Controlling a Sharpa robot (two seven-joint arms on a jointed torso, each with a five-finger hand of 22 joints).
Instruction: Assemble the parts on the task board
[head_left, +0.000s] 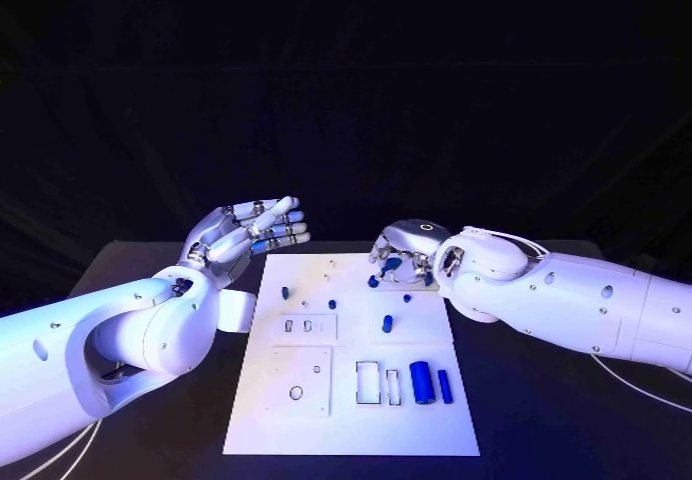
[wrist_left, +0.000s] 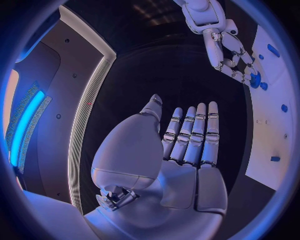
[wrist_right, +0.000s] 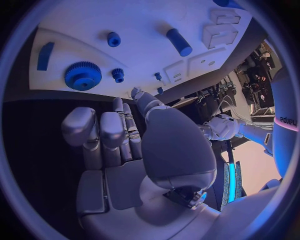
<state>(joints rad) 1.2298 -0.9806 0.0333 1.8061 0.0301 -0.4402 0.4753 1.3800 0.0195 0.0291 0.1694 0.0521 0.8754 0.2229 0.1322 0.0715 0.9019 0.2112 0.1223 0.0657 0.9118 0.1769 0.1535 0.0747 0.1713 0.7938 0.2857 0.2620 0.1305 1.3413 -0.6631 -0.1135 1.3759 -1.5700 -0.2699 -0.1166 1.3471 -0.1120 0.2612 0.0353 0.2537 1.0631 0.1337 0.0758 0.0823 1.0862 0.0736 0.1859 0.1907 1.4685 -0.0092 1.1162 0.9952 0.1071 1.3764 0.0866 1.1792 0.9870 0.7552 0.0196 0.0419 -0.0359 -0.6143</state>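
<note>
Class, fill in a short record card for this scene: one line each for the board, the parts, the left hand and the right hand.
Board: white task board lying flat on the black table.
Parts: blue pieces on the board, including a large gear, a small gear and a cylinder.
Left hand: left hand raised beside the board, fingers straight, holding nothing.
Right hand: right hand over the board's far end, at the gears; grasp unclear.

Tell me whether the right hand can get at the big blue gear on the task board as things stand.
Probably yes. The right hand hovers just off the task board edge, empty, with the big blue gear lying bare beyond its fingertips; nothing sits between them.
</note>
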